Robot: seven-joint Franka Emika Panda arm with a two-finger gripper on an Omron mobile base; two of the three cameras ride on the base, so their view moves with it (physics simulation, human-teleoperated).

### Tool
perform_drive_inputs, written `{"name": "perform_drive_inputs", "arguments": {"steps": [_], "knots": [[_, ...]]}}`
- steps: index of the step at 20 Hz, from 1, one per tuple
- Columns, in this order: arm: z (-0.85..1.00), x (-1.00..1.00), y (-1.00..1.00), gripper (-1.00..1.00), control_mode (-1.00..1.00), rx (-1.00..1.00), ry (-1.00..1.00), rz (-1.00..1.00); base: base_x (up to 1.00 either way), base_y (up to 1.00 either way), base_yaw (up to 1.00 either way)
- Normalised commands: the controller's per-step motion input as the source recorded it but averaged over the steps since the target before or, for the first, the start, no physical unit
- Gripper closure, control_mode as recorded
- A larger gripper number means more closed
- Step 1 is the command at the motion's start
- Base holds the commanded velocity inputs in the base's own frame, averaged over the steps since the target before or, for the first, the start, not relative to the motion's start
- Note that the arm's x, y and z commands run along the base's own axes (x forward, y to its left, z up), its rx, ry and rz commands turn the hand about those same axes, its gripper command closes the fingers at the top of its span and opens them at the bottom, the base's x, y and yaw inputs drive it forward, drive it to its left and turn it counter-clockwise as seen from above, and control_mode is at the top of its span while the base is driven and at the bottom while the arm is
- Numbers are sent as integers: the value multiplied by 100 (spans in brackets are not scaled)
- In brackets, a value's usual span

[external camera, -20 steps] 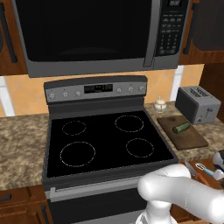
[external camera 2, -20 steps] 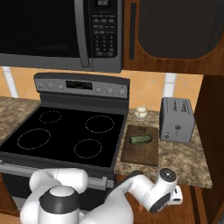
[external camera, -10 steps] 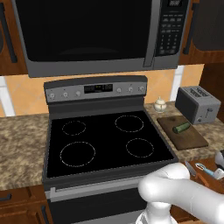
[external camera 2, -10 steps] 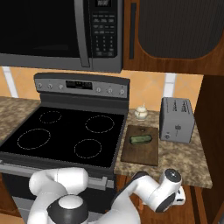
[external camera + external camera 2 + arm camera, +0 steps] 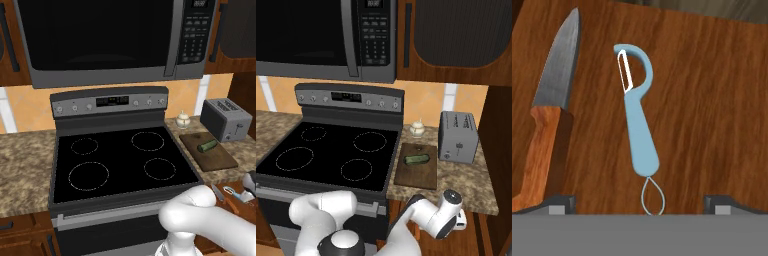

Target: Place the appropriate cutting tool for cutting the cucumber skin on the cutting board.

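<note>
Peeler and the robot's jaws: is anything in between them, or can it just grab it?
Nothing visible sits between them. In the hand view the light blue peeler lies flat on a wooden surface, straight ahead between the two dark fingertips of the open jaws. The knife lies beside it, off to one side, apart from it.

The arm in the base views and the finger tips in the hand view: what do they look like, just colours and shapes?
The arm is glossy white, built of rounded tubular links, with a bulbous elbow and dark grey joint caps. No cables or markings are visible. The finger tips are small, dark grey, blocky stubs with lighter grey faces.
</note>
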Motion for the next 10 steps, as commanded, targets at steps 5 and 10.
{"name": "perform_drive_inputs", "arguments": {"steps": [5,10], "knots": [[-22,10,-1,-100,-100,0,0,0,0,0,0],[-19,11,-3,-100,-100,0,0,0,0,0,0]]}}
